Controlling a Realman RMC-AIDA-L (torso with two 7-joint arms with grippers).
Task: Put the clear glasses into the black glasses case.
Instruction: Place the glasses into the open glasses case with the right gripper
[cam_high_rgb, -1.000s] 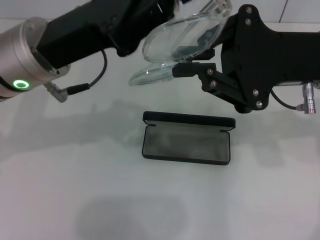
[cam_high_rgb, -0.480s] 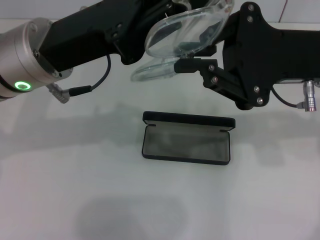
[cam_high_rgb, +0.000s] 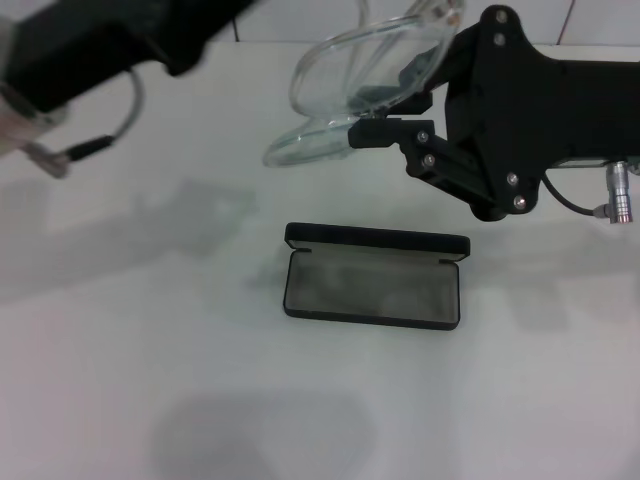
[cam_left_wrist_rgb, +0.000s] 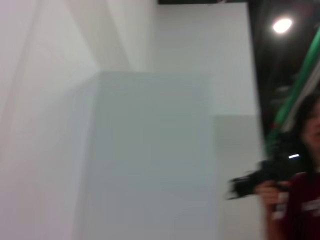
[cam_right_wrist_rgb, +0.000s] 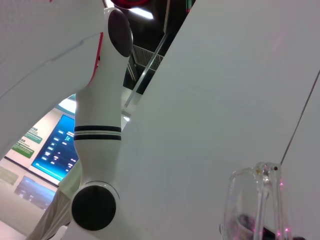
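Observation:
The clear glasses hang in the air at the top of the head view, above and behind the black glasses case. My right gripper is shut on them from the right, gripping near their lower edge. One clear temple and lens edge also show in the right wrist view. The case lies open on the white table, its lid standing up at the back and the grey lining facing up. My left arm is drawn back to the top left corner, blurred, with its gripper out of view.
A cable with a plug dangles under the left arm. The right arm's black body spans the upper right above the table. A person stands far off in the left wrist view.
The left arm has let go of the glasses and pulled away fast to the upper left. The right gripper still holds the glasses in the same place. The case has not moved.

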